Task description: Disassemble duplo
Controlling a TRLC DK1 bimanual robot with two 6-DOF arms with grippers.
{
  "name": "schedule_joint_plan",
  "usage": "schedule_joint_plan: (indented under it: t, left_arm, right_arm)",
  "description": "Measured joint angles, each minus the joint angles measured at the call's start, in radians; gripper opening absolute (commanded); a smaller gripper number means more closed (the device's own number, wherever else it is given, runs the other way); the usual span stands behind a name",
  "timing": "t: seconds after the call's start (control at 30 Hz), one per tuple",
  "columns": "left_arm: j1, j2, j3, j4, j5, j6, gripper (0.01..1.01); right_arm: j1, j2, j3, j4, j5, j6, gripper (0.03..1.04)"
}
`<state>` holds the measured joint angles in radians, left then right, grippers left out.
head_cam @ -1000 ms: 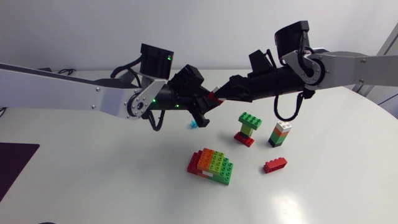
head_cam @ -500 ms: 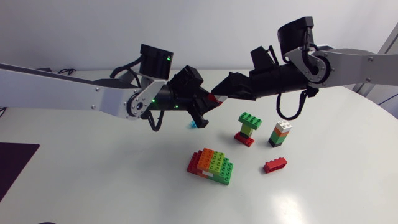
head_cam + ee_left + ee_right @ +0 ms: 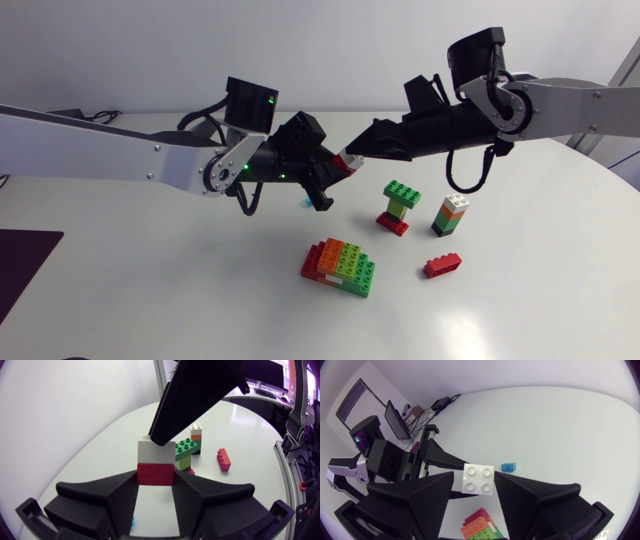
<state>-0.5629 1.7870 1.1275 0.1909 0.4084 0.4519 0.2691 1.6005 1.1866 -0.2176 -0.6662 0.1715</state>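
Gripping red brick (image 3: 155,473) with left gripper (image 3: 155,482); right gripper open around white brick (image 3: 478,479), stacked on it. Held mid-air above table (image 3: 200,290), well apart from multicolour stack (image 3: 342,265). Still joined, by the look. Next: close right gripper, pull apart, slight tilt, keeping both grips firm.

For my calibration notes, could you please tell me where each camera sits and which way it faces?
Head view: fixed above the table, looking down; both arms enter from the sides, left gripper meeting right gripper.
Left wrist view: on the left arm's last link, looking along its fingers at the clamped red brick.
Right wrist view: on the right arm's last link, looking down on the white brick between its fingers.
Shared: both wrist views show the white brick.
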Motion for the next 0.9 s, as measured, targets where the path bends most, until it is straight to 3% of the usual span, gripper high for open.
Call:
schedule_joint_plan:
  t: [0.37,0.43,0.7,0.73,0.83,0.9]
  left_arm:
    - [0.000,-0.001,0.000,-0.012,0.000,0.000,0.343]
    - [0.000,-0.001,0.000,-0.018,0.000,0.000,0.343]
    - [0.001,-0.003,0.000,-0.018,0.000,0.000,0.343]
    - [0.001,-0.003,0.000,-0.019,0.000,0.000,0.343]
    - [0.001,-0.003,0.000,-0.019,0.000,0.000,0.343]
    - [0.001,-0.003,0.000,-0.019,0.000,0.000,0.343]
  right_arm:
    - [-0.002,0.015,0.000,-0.008,-0.008,0.000,0.45]
    - [-0.003,0.020,0.000,-0.008,-0.015,0.000,0.53]
    - [-0.002,0.027,0.001,-0.023,-0.027,-0.007,0.53]
    - [-0.002,0.028,0.001,-0.024,-0.027,-0.007,0.51]
    - [-0.002,0.027,0.001,-0.035,-0.031,-0.007,0.32]
    - [-0.002,0.028,0.003,-0.042,-0.036,-0.006,0.28]
